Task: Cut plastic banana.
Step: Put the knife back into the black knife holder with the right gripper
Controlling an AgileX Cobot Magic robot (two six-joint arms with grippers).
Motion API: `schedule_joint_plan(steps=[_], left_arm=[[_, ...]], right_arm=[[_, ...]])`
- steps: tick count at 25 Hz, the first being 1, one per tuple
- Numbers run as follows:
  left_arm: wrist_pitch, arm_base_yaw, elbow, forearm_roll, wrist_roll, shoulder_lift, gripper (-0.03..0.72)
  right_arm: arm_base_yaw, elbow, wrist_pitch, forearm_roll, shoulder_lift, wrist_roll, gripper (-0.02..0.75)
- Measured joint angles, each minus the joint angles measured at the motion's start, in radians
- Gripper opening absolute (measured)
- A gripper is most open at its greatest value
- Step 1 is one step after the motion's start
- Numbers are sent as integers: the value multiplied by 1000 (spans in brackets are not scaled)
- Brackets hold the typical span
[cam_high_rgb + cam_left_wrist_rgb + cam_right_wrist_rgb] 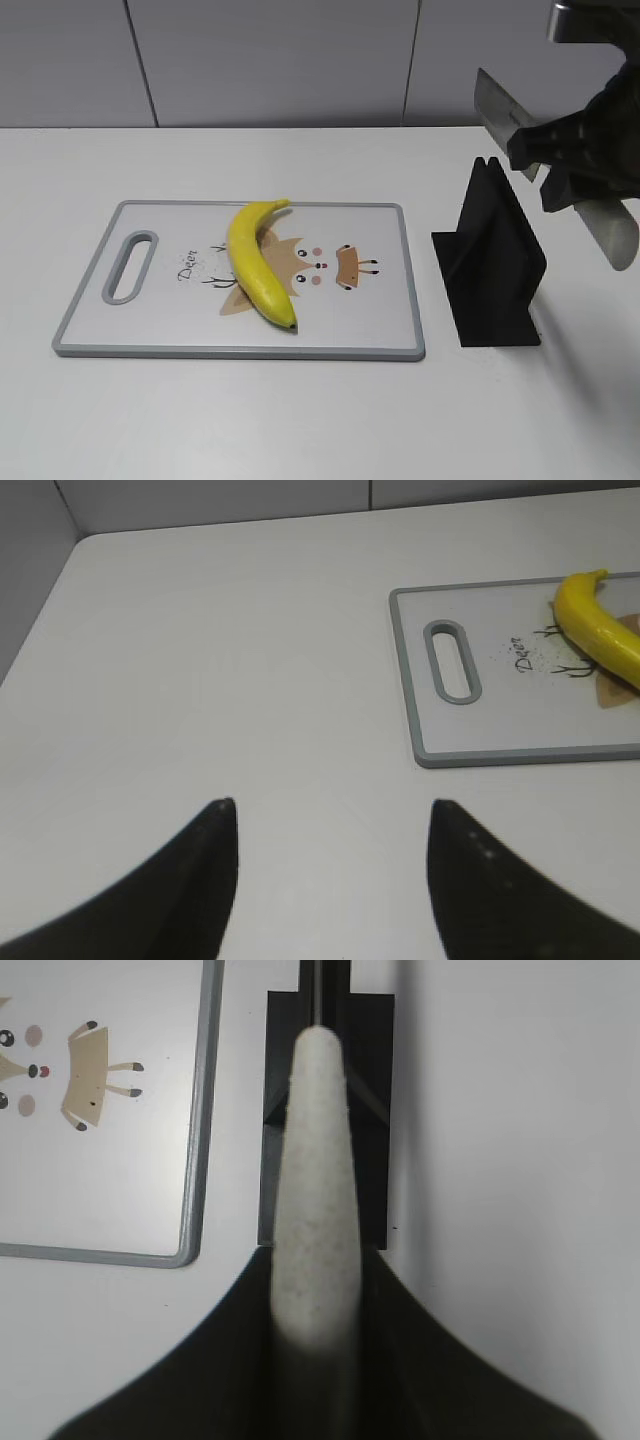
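While the plastic banana (258, 262) lies whole and uncut on my cutting board (160, 330), resting diagonally across the printed deer cartoon with its stem toward the far edge and its dark tip toward the near edge, my right gripper (575, 165) hangs above the counter (300, 420) at the right, jaws clenched on the pale handle of a knife (502, 108). Its grey blade points up and to the left, clear of the black knife stand (490, 265) that sits just beside the board's right edge. From the right wrist view, the knife handle (318, 1190) runs straight between the dark jaws, directly over the stand (370, 1050). My left gripper (330, 825) hovers over bare counter (200, 680) well left of the board (410, 680), its jaws released and holding nothing; the banana's stem end (592, 620) shows at the right edge of that view.
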Motion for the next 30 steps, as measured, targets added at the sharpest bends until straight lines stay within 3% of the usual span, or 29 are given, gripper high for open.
schedule_joint_plan(steps=[23,30], left_arm=[[0,0,0,0,-3,0,574],[0,0,0,0,-3,0,572]], right_arm=[[0,1,1,13,182,6,174],[0,1,79,36,184,-13,174]])
